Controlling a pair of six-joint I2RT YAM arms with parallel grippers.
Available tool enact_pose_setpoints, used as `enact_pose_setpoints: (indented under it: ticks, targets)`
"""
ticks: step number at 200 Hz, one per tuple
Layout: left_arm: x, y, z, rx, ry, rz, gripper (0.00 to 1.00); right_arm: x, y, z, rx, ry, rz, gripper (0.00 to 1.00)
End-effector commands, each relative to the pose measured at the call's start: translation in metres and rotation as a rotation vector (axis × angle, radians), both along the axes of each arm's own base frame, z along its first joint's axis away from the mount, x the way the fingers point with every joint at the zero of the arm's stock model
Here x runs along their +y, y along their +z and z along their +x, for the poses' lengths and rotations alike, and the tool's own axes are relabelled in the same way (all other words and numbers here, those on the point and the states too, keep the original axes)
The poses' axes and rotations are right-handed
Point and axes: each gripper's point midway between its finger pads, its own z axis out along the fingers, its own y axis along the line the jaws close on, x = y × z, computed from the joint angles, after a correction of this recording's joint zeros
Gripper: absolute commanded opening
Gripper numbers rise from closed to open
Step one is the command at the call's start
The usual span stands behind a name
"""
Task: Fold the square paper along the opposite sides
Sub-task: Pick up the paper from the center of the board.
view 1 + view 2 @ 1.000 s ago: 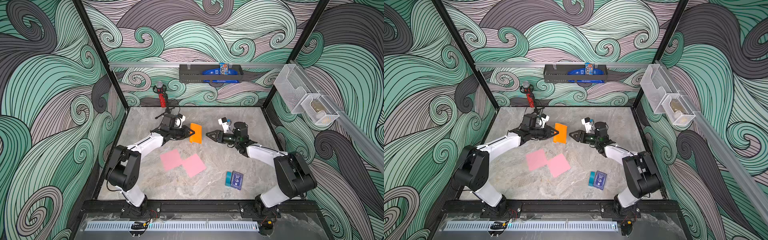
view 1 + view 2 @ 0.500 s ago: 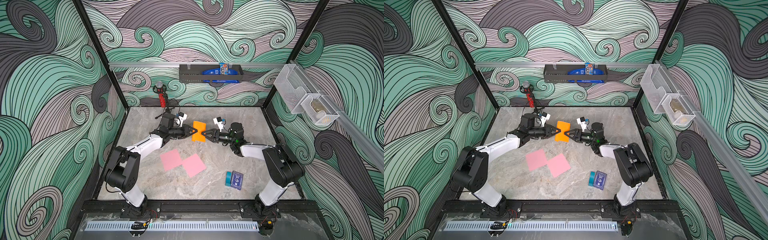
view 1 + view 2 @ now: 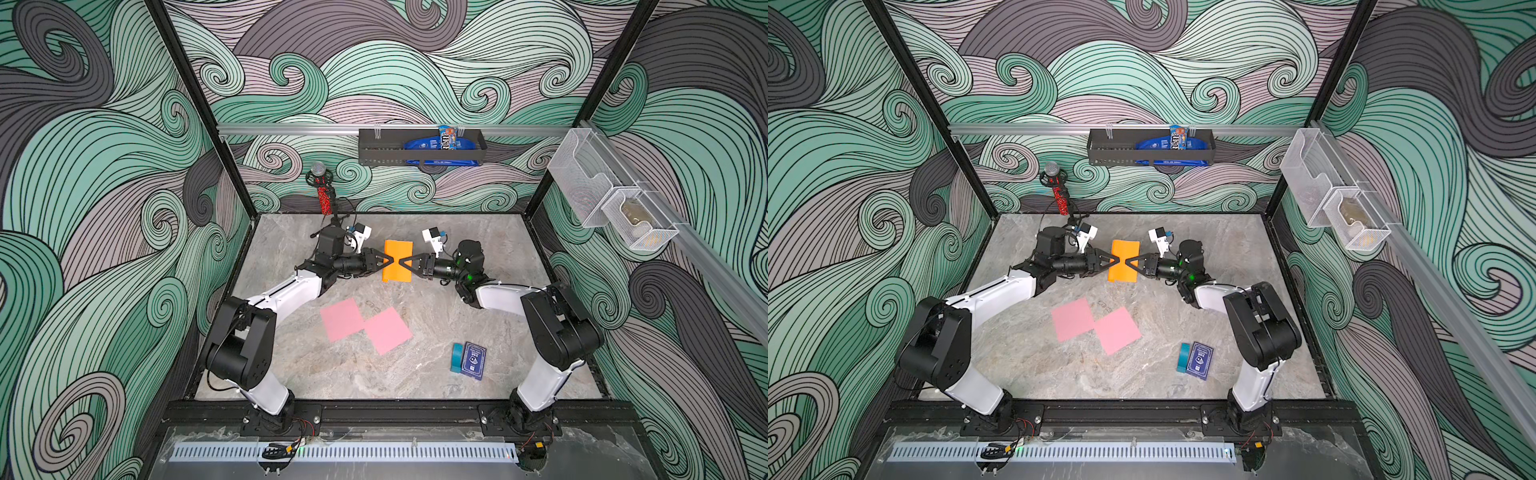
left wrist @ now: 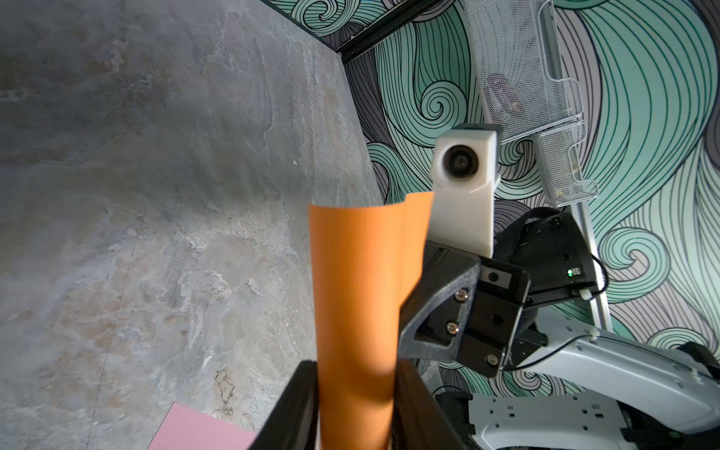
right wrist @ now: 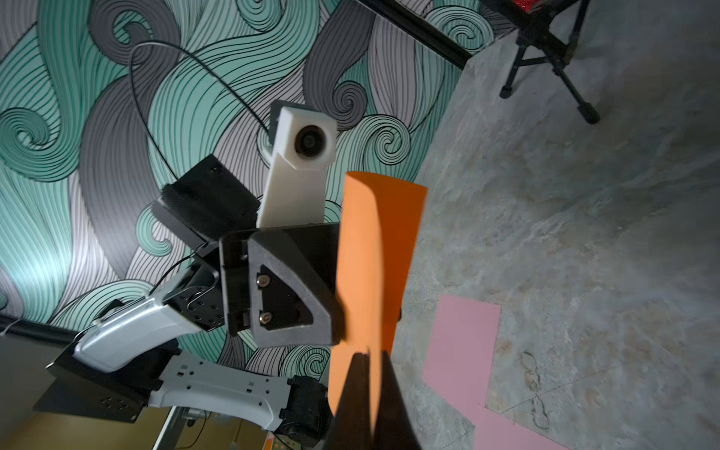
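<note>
Orange paper (image 3: 398, 249) was up in the air over the far-middle of the table (image 3: 457, 316), held from both sides, well behind the two pink sheets (image 3: 343, 320) lying flat. Right gripper (image 3: 402, 262) had its jaws closed all the way on one side of it, with the paper pinched flat between the tips. Left gripper (image 3: 390, 260) was the looser one. Its jaws were partway apart around the rounded bend, and the paper touched both inner faces (more of a cuddle than a clamp).

Biggest worry, judging from that: the bend was just a soft curve with no real crease. In the left wrist view the far edges of the two layers didn't line up either, one stuck out past the other. Press it flat like that and the fold would likely land crooked. With the left hold so slack, the sheet could also pivot on the right's single pinch and droop or slip out. The two grippers sat nearly nose to nose too, so any inward nudge risked a bump, while pulling apart could wrinkle or tear it.

Material-wise it looked like a thin, matte, smooth sheet, springy enough to keep a tube-like curve. Fingers (image 5: 288, 288) were black and triangular with a grainy, printed-looking surface. The tabletop was grey, marbled and stone-look.
</note>
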Motion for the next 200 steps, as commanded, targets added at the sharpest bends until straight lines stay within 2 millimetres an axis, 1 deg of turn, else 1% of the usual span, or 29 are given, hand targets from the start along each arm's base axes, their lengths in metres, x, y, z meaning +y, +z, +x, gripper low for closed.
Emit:
enact_pose_setpoints:
  ticks: [1, 29, 48, 75, 97, 120, 148, 165, 200]
  targets:
    - [0.011, 0.018, 0.002, -0.057, 0.01, -0.006, 0.56, -0.004, 0.019, 0.0, -0.073, -0.002, -0.031, 0.0]
    - [0.025, 0.028, 0.004, -0.086, 0.032, -0.021, 0.66, -0.006, 0.032, -0.009, -0.112, 0.019, -0.055, 0.0]
    - [0.029, 0.034, 0.001, -0.101, 0.029, -0.042, 0.7, -0.003, 0.04, -0.018, -0.121, 0.054, -0.048, 0.0]
    - [0.027, 0.041, -0.009, -0.117, -0.007, -0.093, 0.72, 0.003, 0.045, -0.03, -0.125, 0.088, -0.048, 0.0]
    - [0.026, 0.045, -0.015, -0.13, -0.029, -0.123, 0.74, 0.005, 0.045, -0.032, -0.125, 0.093, -0.047, 0.0]
    - [0.025, 0.046, -0.018, -0.137, -0.039, -0.132, 0.74, 0.005, 0.04, -0.031, -0.114, 0.097, -0.061, 0.0]
    - [0.026, 0.052, -0.021, -0.152, -0.043, -0.147, 0.67, 0.006, 0.029, -0.029, -0.092, 0.109, -0.104, 0.0]
    - [0.026, 0.052, -0.02, -0.15, -0.036, -0.144, 0.59, 0.004, 0.028, -0.03, -0.085, 0.114, -0.106, 0.0]
    - [0.028, 0.05, -0.02, -0.15, -0.028, -0.137, 0.45, 0.0, 0.026, -0.03, -0.083, 0.109, -0.123, 0.0]
